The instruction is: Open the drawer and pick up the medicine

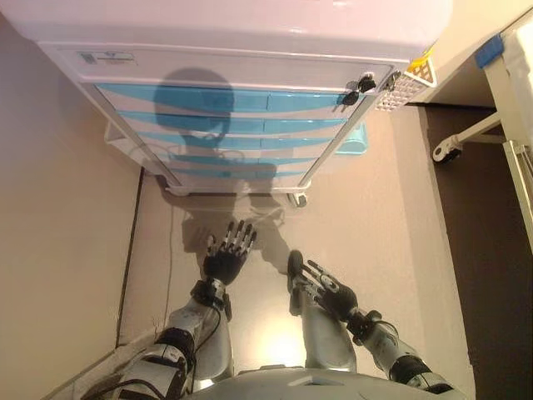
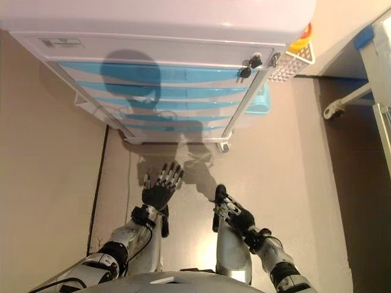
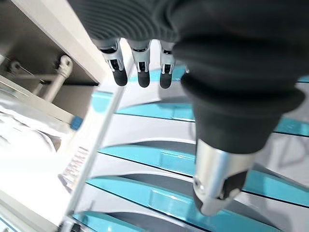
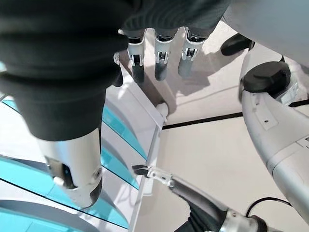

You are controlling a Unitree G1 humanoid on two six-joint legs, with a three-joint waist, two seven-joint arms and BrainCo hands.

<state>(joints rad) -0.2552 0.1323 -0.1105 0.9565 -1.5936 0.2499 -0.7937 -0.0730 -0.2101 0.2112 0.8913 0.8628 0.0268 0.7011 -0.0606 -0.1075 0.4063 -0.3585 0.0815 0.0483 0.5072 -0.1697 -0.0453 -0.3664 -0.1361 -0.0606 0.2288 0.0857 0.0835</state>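
Observation:
A white wheeled cabinet [image 1: 250,33] stands in front of me with several light blue drawers [image 1: 225,102], all closed. No medicine shows in any view. My left hand [image 1: 226,257] is held low in front of the cabinet, fingers straight and spread, empty, well short of the drawers. My right hand [image 1: 325,285] is beside it, fingers relaxed and open, also empty. The left wrist view shows the blue drawer fronts [image 3: 159,159] past my fingers [image 3: 140,72]. The right wrist view shows the cabinet's corner frame [image 4: 154,140] past my fingers [image 4: 159,63].
Keys [image 1: 360,86] hang in a lock at the cabinet's upper right. A white mesh basket [image 1: 410,83] hangs on its right side. A white framed stand on a caster [image 1: 445,150] is at the right. A black line [image 1: 132,242] runs along the floor at the left.

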